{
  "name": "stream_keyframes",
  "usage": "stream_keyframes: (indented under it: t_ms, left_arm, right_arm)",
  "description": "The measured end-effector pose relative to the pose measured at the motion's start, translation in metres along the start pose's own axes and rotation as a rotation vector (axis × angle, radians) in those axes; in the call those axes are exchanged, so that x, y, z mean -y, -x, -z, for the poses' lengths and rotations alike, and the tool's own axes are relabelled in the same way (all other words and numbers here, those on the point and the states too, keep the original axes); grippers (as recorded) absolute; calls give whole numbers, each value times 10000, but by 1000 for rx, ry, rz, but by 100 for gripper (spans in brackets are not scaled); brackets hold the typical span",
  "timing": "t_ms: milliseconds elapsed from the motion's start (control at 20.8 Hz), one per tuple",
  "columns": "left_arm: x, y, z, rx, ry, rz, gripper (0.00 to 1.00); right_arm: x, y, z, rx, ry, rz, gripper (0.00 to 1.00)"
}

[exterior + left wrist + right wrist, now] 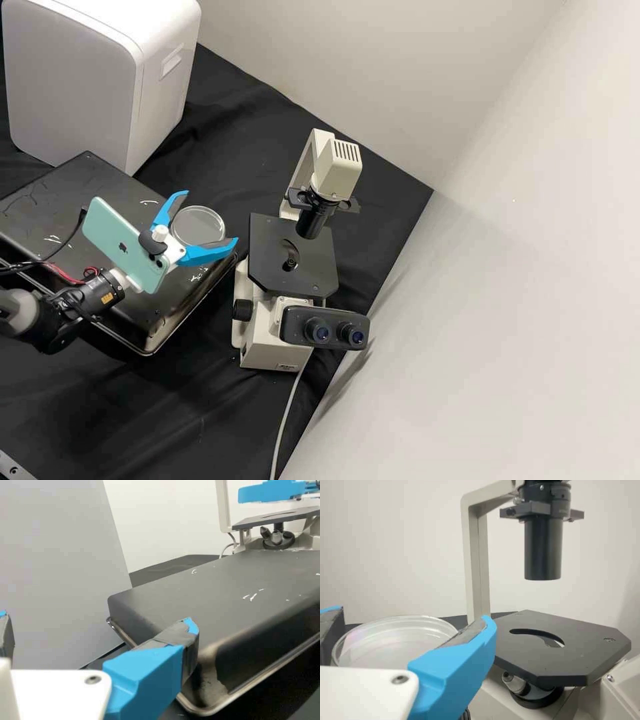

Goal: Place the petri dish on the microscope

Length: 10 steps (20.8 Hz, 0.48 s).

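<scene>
High view: over the black tray (53,207), the right gripper (208,219) is closed on the petri dish (197,225) (held level, not yet on the stage), just beside the microscope (270,340). The left gripper (95,622) gapes wide at the tray's corner, holding nothing.
</scene>
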Motion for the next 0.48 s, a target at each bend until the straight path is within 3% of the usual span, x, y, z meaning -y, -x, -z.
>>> stream_keyframes:
  t_ms: [144,481]
  left_arm:
    - [20,-9,6,-5,13,11,100]
    - [29,-14,-3,10,7,12,100]
  right_arm:
    - [0,-96,-64,24,3,-2,0]
    - [-36,-315,-195,82,6,-6,0]
